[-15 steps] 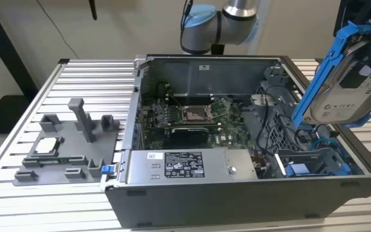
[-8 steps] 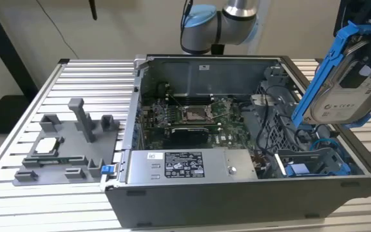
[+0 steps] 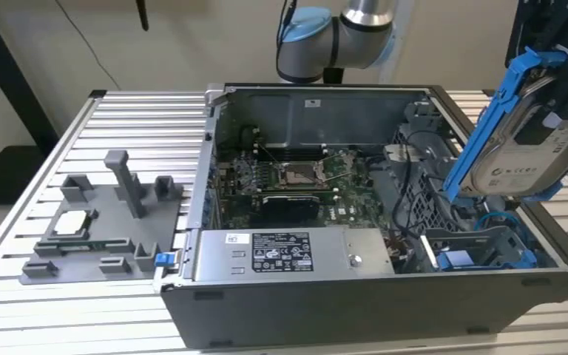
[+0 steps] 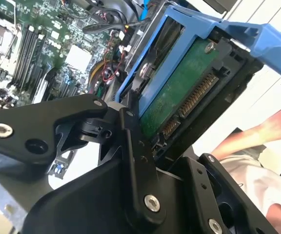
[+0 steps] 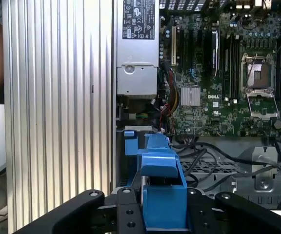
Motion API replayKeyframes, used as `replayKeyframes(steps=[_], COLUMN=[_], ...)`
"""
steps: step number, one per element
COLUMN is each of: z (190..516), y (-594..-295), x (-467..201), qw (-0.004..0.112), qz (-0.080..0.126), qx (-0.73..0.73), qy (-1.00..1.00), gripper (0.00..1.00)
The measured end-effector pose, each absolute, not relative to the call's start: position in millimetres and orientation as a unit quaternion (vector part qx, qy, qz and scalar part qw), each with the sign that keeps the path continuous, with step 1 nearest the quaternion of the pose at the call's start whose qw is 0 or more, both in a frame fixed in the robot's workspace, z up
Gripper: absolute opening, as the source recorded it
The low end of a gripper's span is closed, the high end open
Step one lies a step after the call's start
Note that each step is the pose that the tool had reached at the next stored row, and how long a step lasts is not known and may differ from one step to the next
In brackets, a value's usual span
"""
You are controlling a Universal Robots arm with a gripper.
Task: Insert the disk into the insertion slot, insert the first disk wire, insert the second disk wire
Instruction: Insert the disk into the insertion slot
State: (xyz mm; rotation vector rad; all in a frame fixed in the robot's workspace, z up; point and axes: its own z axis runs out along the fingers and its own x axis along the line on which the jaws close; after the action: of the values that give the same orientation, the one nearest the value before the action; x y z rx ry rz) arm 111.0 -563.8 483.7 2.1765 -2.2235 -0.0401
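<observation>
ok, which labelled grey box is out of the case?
The disk, clipped in its blue frame and held by the gripper above the insertion slot; the power supply sits inside the case.

- Arm (image 3: 339, 41), at the top of the exterior view: rounded grey joint housing, light-blue end cap, silver tube.
- Gripper (image 5: 161, 209): matte black, with flat angular linkage bars.
- Silver hex-socket screws (image 4: 151, 203) sit at the linkage pivots in the second wrist view.

The surface (image 3: 67, 318) carries one open computer case (image 3: 363, 318) and one grey fixture (image 3: 106, 222) bearing one square chip (image 3: 72, 222). The case contains one motherboard (image 3: 348, 194) with one CPU socket (image 3: 297, 175), one power-supply box (image 3: 284, 255) and one insertion slot (image 3: 481, 251). Also counted: one disk (image 3: 521, 166) in one blue frame (image 3: 501, 111), one robot arm (image 3: 348, 29) and one person's forearm (image 4: 257, 131).
</observation>
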Motion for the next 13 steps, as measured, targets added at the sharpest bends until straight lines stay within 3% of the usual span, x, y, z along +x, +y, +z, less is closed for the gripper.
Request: replayKeyframes(steps=[13], z=[469], y=[-564], x=[112], qw=[0.015], qz=[-0.013], qx=[0.699], qy=[-0.714], gripper=[0.0])
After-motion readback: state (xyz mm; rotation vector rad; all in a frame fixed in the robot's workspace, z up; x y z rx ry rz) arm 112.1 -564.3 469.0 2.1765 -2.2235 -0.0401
